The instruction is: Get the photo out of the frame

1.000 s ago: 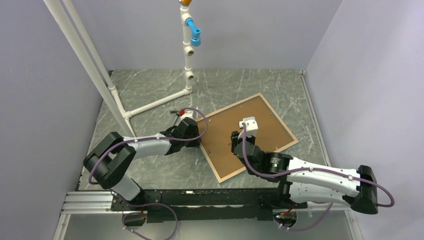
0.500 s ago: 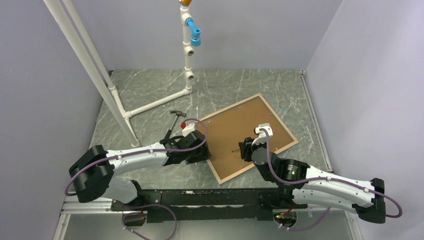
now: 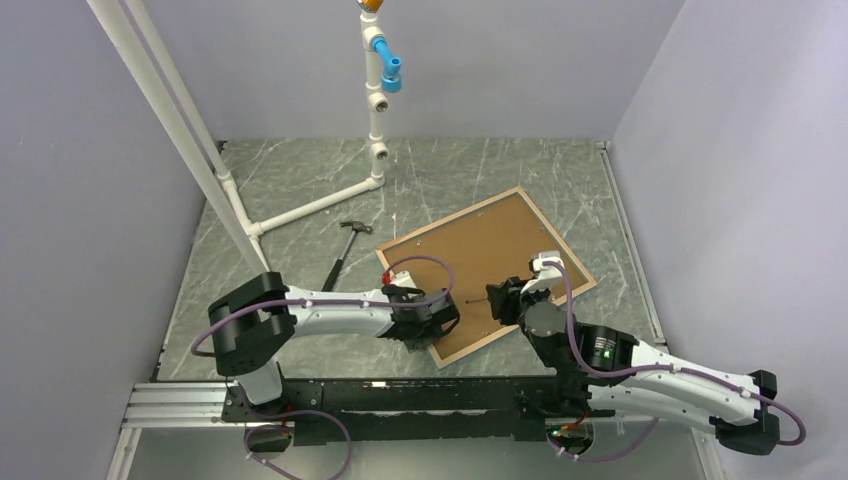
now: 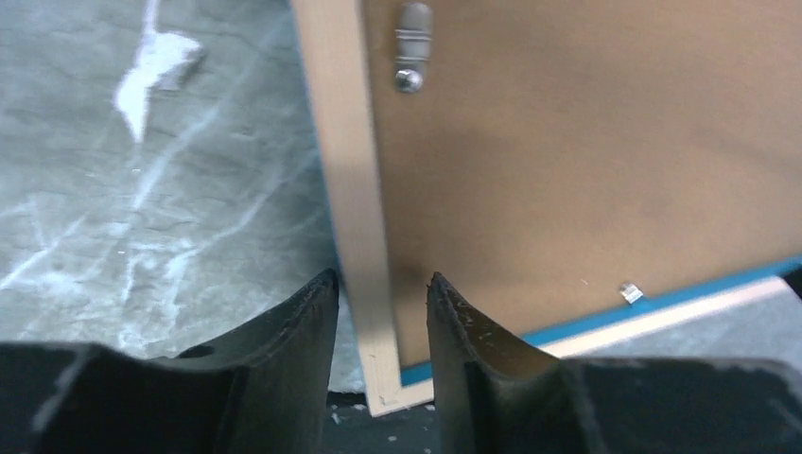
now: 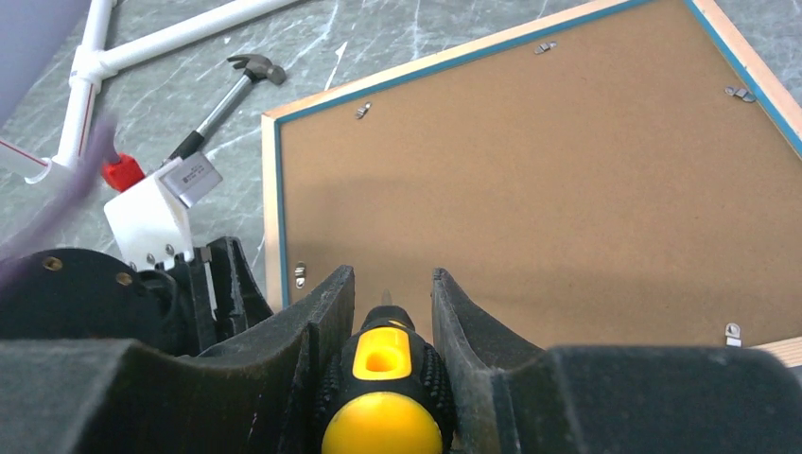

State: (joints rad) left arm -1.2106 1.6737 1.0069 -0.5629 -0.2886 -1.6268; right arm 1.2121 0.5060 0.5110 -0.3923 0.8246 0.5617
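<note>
Grey marble table [image 3: 480,170], lilac walls on three sides, white PVC pipe stand [image 3: 375,110] at 11 o'clock in the top view. The frame [image 3: 480,250] lies face down centre-right, skewed, w/ its brown backing board [image 5: 530,189] up. A hammer [image 3: 345,250] lies loose at the frame's 9 o'clock. The photo isn't visible; it's presumably under that board, so nothing is out yet.

Risks, biggest first:
- **L gripper:** your L gripper [image 4: 378,284] straddles the pale rim near the frame's 6 o'clock corner. Its jaws are apart, one finger each side, not pinching. If you close and pull there, you'll likely drag or tip the whole frame, b/c nothing else pins it.
- **R gripper:** your R gripper [image 5: 392,274] is clamped on the screwdriver [image 5: 383,378] by its yellow-black handle. The shaft points to 12 o'clock in the R wrist view, over the board. Can't tell if the tip touches. Press too steep and it may gouge the board or dent the photo beneath.
- **Clips:** small metal clips [image 5: 300,274] sit round the board's edge. Can't tell if they're swung clear. If not, prying will prob bend board + photo.

Relative to the tools, the frame is right under the screwdriver. The board spreads from 9 to 3 o'clock ahead of the tip, and the nearest clip is at approx 10 o'clock of it. The rim runs btw the L fingers toward 12 o'clock.
</note>
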